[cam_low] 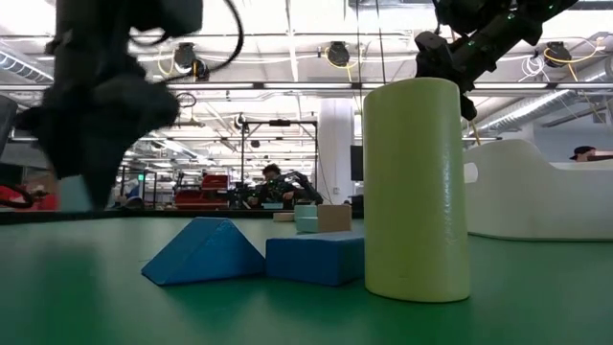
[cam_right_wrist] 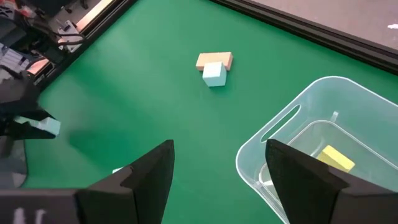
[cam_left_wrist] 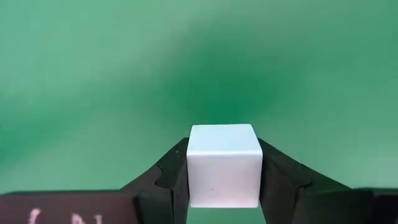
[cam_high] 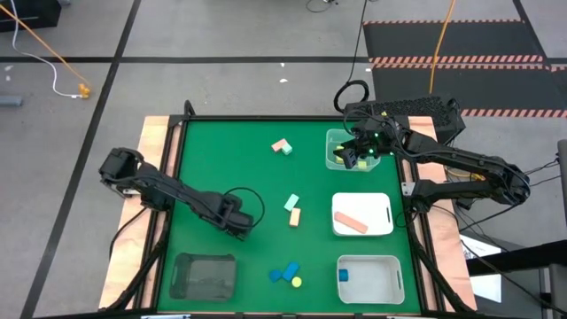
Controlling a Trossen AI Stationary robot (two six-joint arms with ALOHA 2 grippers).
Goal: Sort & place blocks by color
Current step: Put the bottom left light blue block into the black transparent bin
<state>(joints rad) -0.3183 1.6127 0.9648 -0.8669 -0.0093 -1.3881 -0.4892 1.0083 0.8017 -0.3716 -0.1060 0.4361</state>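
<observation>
My left gripper [cam_high: 239, 223] hovers over the mat's left half, shut on a mint cube [cam_left_wrist: 222, 165]; it shows again far off in the right wrist view [cam_right_wrist: 43, 126]. My right gripper [cam_right_wrist: 217, 174] is open and hangs over the clear tray [cam_high: 347, 149], which holds a yellow block [cam_right_wrist: 336, 158]. A salmon and mint pair [cam_high: 282, 146] lies on the mat at the far middle. Another mint and salmon pair [cam_high: 292, 209] sits mid-table. Two blue pieces [cam_high: 283, 273] and a yellow cylinder [cam_low: 417, 187] stand near the front edge. My left gripper pinches the mint cube by two opposite side faces [cam_left_wrist: 189, 168], one finger [cam_left_wrist: 280, 180] on each side. The cube's top and front faces stay bare. In the right wrist view the cube appears to be off the mat.
A white tray [cam_high: 383, 202] holds a salmon bar [cam_high: 351, 221]. A second white tray [cam_high: 381, 276] at the near right holds a blue block [cam_high: 343, 276]. A dark tray [cam_high: 204, 275] sits at the near left. Green mat lies bare between the block groups.
</observation>
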